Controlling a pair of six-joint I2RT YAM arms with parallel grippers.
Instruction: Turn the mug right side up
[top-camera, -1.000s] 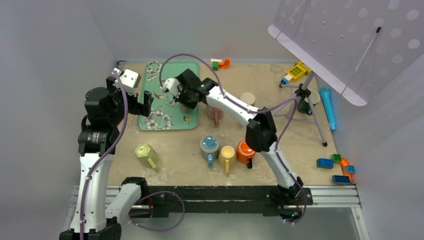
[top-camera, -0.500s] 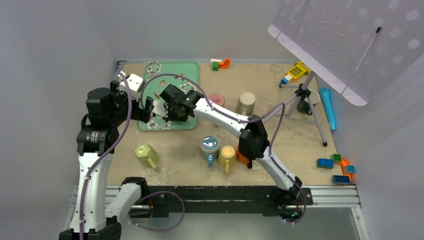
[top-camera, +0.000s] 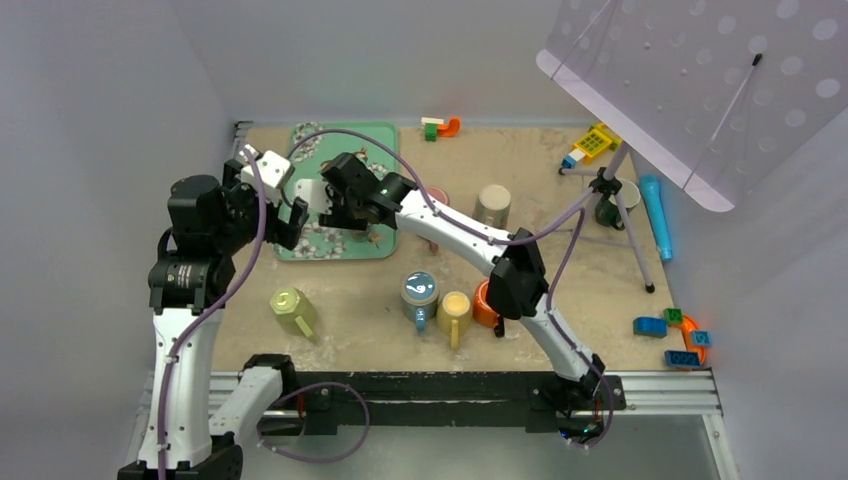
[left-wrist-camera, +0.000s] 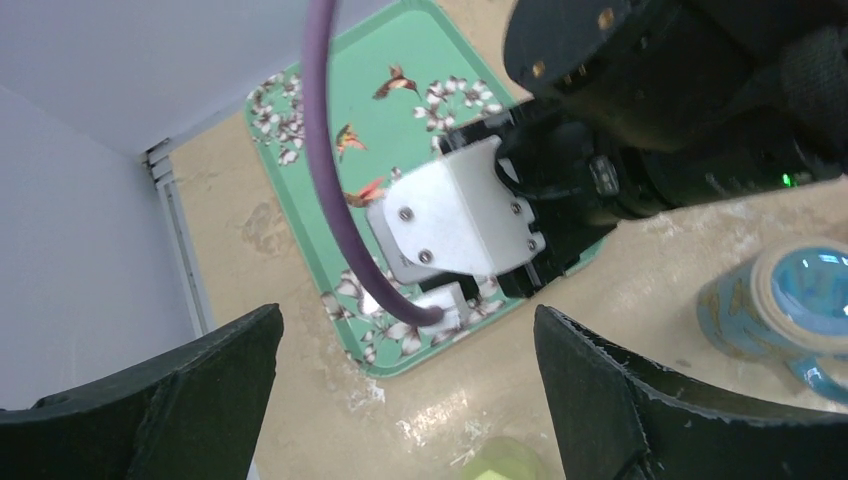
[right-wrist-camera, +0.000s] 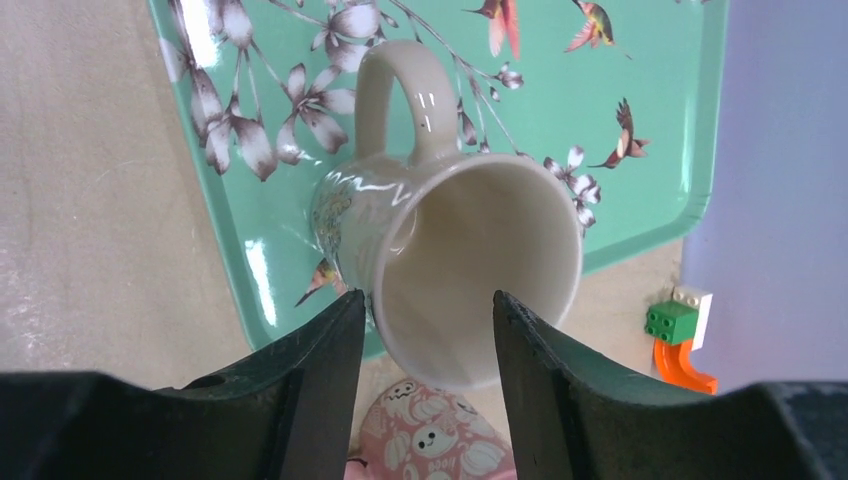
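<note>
The cream mug (right-wrist-camera: 470, 260) sits on the green floral tray (right-wrist-camera: 620, 120) with its mouth turned up toward the right wrist camera and its handle pointing to 12 o'clock in that view. It looks right side up, or very nearly so, though the slanted view does not show whether the base lies flat. It stands close to the tray's edge, and beyond that edge, at 6 o'clock, a pink mug (right-wrist-camera: 430, 440) rests on the table. The right gripper (right-wrist-camera: 427, 297) is released: its jaws stand parted astride the mug's wall, one finger outside and the other over the mouth, the gap far wider than the wall, so nothing is clenched. Whether either pad brushes the glaze I cannot tell. The left gripper (left-wrist-camera: 407, 315) hangs spread wide and holds nothing, just off the tray's 8 o'clock corner in the overhead view and very near the right wrist. Seen from above, the tray lies at 11 o'clock on the table. The main risk, as I judge it, lies in pulling away. A finger inside the mouth could hook the rim if the arm moves sideways instead of straight up, and that would tip the mug or slide it across the glossy tray and over the lip toward the pink mug. With the two wrists this close, a careless move by either arm could also knock the other, or snag the purple cable (left-wrist-camera: 325, 170) draped between them.
</note>
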